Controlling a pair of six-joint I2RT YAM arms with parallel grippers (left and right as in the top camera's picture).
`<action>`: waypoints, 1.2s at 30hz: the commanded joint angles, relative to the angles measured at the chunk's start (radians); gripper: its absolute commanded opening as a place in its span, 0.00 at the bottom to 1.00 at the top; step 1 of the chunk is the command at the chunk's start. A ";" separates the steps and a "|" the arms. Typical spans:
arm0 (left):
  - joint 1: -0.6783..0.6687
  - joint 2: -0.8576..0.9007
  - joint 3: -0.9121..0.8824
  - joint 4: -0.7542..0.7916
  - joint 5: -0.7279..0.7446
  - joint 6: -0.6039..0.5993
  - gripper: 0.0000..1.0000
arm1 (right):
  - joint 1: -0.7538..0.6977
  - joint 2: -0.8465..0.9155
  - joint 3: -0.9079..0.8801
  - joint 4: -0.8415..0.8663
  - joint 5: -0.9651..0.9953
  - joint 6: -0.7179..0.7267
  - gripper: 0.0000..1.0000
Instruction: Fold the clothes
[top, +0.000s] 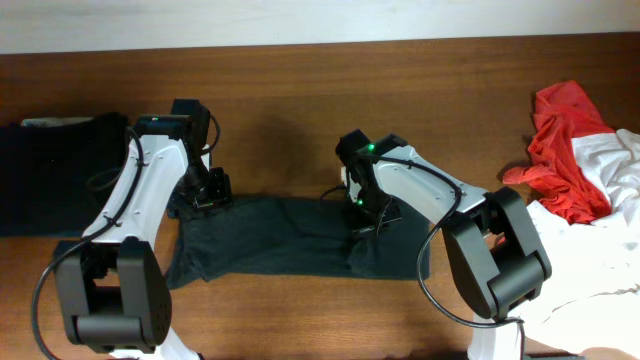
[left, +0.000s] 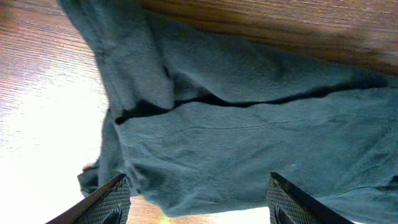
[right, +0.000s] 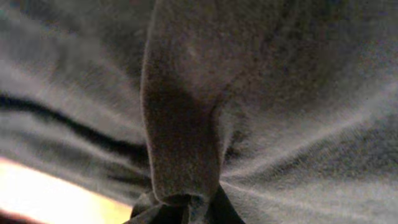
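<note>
A dark grey-green garment (top: 290, 240) lies flattened across the middle of the table. My left gripper (top: 205, 190) hovers at its upper left corner. In the left wrist view its fingers (left: 199, 208) are spread wide, with the garment (left: 249, 143) below them and nothing held. My right gripper (top: 367, 213) is down on the garment's right part. In the right wrist view its jaws (right: 183, 208) are shut on a pinched ridge of the fabric (right: 186, 112), which fills the frame. No white lettering shows on any garment.
A black garment (top: 50, 175) lies at the table's left edge. A red garment (top: 565, 150) and a white one (top: 600, 260) are heaped at the right edge. Bare wooden table (top: 300, 90) runs along the back.
</note>
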 joint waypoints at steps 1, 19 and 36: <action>0.003 -0.011 -0.003 0.002 -0.014 0.005 0.70 | 0.000 -0.023 -0.008 -0.013 -0.099 -0.091 0.11; 0.003 -0.011 -0.003 -0.003 -0.014 0.005 0.70 | -0.001 -0.023 -0.009 -0.075 -0.323 -0.381 0.67; 0.175 -0.010 -0.032 0.048 0.072 0.325 0.84 | -0.338 -0.320 0.156 -0.369 0.239 0.204 0.99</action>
